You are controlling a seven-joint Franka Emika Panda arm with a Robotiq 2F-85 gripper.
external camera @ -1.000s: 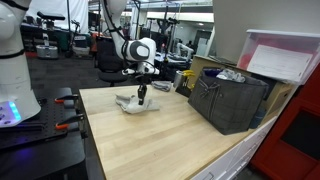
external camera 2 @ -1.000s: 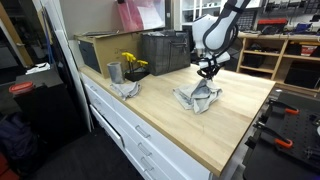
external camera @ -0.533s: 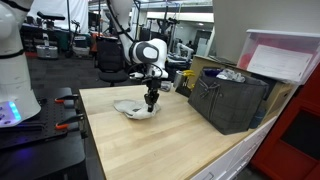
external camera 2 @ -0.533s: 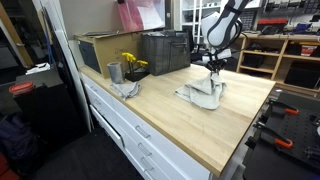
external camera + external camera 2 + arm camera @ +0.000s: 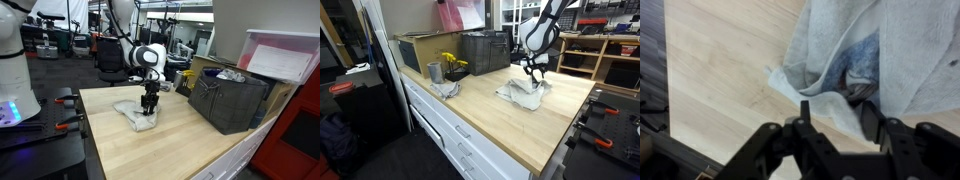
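A crumpled white-grey cloth [image 5: 135,115] [image 5: 525,96] lies on the wooden worktop [image 5: 170,145] [image 5: 510,125], seen in both exterior views. My gripper [image 5: 150,104] [image 5: 535,76] hangs just above the cloth's edge, pointing down. In the wrist view the cloth [image 5: 840,50] fills the upper right, with a bluish patch in its folds. The gripper [image 5: 837,118] is open: its two dark fingers [image 5: 805,112] stand apart, with the cloth's lower edge lying loose below the gap and nothing pinched.
A dark fabric tote bag [image 5: 228,100] [image 5: 485,50] stands on the worktop near the cloth. In an exterior view a cardboard box [image 5: 415,48], a metal cup [image 5: 434,72], yellow flowers [image 5: 451,63] and a second rag [image 5: 446,90] sit along the edge above the drawers [image 5: 450,130].
The gripper drew part of the cloth a short way over the worktop, then opened. The cloth, lifted half a second ago, now lies slumped on the wood.
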